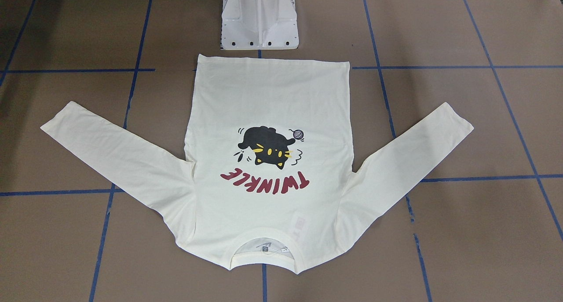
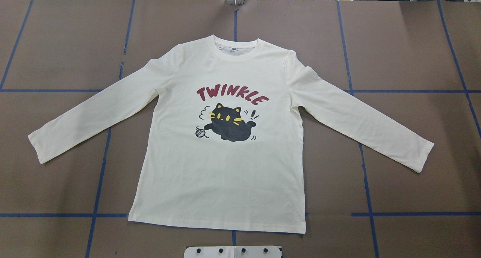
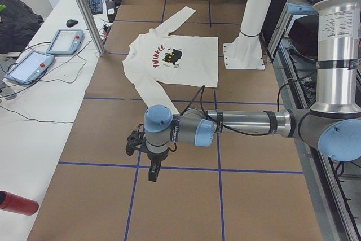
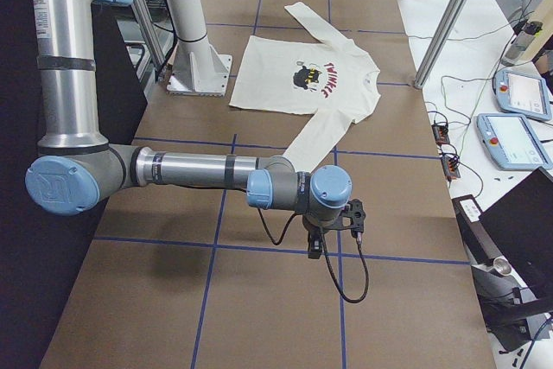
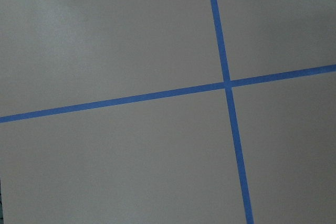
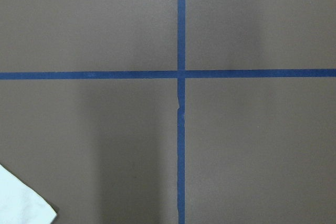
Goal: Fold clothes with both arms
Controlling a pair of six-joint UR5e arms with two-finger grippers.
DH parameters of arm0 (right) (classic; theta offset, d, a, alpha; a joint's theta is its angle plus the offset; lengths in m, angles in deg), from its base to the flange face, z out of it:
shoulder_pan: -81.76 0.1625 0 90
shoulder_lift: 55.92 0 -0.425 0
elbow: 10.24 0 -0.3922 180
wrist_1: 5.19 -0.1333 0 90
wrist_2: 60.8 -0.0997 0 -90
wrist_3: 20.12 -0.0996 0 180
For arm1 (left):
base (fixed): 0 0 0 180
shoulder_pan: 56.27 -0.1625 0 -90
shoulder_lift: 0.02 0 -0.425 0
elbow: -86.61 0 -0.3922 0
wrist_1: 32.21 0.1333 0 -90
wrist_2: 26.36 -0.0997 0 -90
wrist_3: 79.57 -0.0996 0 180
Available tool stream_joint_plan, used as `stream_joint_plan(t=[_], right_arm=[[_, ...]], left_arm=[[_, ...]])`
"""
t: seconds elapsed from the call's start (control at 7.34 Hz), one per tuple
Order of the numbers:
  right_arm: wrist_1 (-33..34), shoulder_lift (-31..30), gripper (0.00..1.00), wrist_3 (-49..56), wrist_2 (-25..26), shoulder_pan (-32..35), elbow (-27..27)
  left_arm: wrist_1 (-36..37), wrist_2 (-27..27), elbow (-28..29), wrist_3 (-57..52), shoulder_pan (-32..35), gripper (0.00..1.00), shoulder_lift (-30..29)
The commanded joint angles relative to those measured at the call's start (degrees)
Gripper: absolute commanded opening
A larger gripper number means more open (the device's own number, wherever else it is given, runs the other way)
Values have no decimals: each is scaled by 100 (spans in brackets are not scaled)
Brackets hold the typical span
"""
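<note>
The clothes are one cream-white long-sleeved T-shirt (image 2: 225, 175), lying flat and face up on the brown table, both sleeves spread out. Its black cat and red "TWINKLE" print (image 1: 266, 179) show. My left gripper (image 3: 152, 169) hangs over bare table beyond the shirt's left sleeve. My right gripper (image 4: 317, 245) hangs over bare table beyond the right sleeve. Both appear only in the side views, so I cannot tell whether they are open or shut. A sleeve cuff (image 6: 21, 203) shows at the right wrist view's lower left corner. The left wrist view shows only table and blue tape.
The white pedestal base (image 1: 259, 20) stands just behind the shirt's hem. Blue tape lines (image 2: 99, 175) grid the table. A side bench carries tablets (image 3: 31, 66), cables and a red cylinder (image 3: 17, 202). Metal posts (image 3: 87, 12) stand at the table's far edge.
</note>
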Motion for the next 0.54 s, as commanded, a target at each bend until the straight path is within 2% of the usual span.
stream_joint_plan(t=[0.0, 0.27, 0.41], right_arm=[[-6, 17, 100, -35, -11, -3, 52], [11, 157, 100, -79, -19, -55, 315], [-15, 166, 100, -79, -228, -73, 351]], left_arm=[[-12, 3, -30, 0, 0, 100, 13], [-3, 3, -161, 0, -9, 100, -127], [-169, 98, -110, 0, -18, 100, -293]])
